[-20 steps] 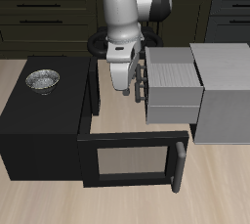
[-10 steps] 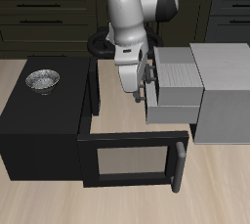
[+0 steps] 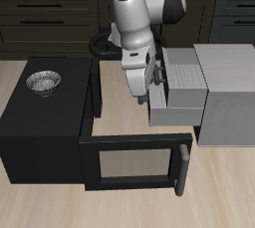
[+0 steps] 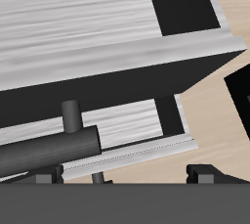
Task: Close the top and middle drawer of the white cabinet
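Exterior view: the white cabinet (image 3: 231, 93) stands on the counter (image 3: 40, 207), its light-grey top and middle drawer (image 3: 179, 91) pulled out toward the black box (image 3: 40, 130). A metal bowl (image 3: 43, 80) sits atop that box. The hand (image 3: 142, 95) is at the drawer fronts; its fingers are apart.

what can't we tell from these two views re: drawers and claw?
- Middle drawer: exterior view, covered by the top drawer; how far out it is can't be read.
- Contact with the bar handle: wrist view cuts it off.
- White cabinet front: faces away from the exterior camera.
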